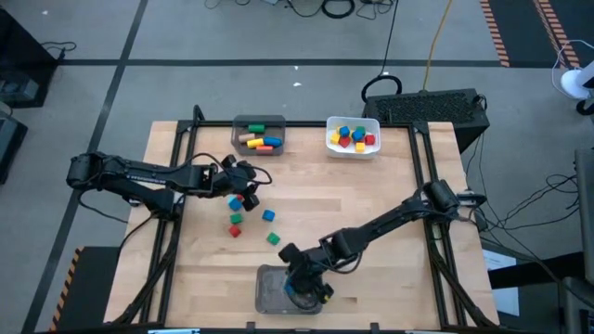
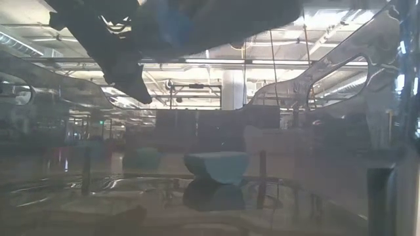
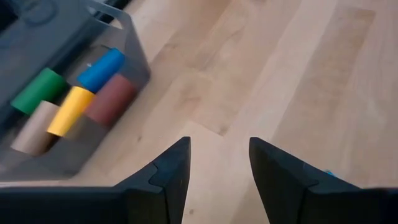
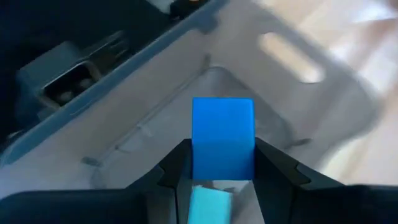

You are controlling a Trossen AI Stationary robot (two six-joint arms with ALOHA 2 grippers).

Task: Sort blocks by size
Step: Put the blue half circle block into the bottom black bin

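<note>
Right gripper (image 4: 222,163), fingers pinching a blue block (image 4: 222,137), poised inside the clear bin (image 1: 269,289) at the table's (image 1: 390,199) 6 o'clock edge; a second blue piece (image 2: 216,166) already rests there. Release is best made low, clear of that piece and the bin walls. Left gripper (image 3: 219,163), fingers spread and empty, hovers at 10 o'clock above the loose blocks (image 1: 249,215), near the grey bin (image 1: 259,122) of cylinders.

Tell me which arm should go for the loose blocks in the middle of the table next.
Left. The left gripper hovers open right beside the loose blocks, holding nothing. The right gripper is over the near grey bin, shut on a blue block.
</note>
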